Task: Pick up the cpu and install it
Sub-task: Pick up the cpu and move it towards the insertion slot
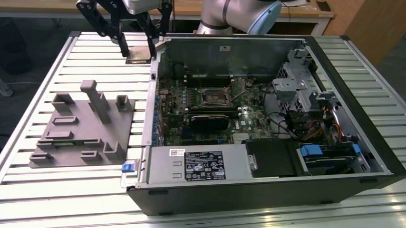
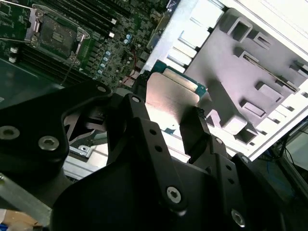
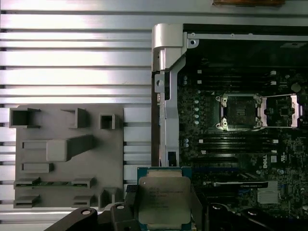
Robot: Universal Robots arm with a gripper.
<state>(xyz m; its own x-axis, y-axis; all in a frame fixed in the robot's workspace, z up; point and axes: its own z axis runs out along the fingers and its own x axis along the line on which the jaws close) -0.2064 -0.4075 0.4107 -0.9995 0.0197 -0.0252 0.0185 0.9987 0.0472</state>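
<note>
Jaws of the gripper (image 1: 138, 50) are closed on the cpu (image 1: 140, 60) by opposite edges, chip held level — judged to keep it square for seating. Exterior view: it hangs at ten o'clock from the open socket (image 1: 214, 96).

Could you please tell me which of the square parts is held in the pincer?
The cpu, the silver-topped chip clamped in the pincer; the black-framed socket sits open and unheld on the motherboard.

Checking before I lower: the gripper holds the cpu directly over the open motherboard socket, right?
Not over the socket. The gripper holds the cpu off to its side, by the case wall; the first wrist view shows it.
</note>
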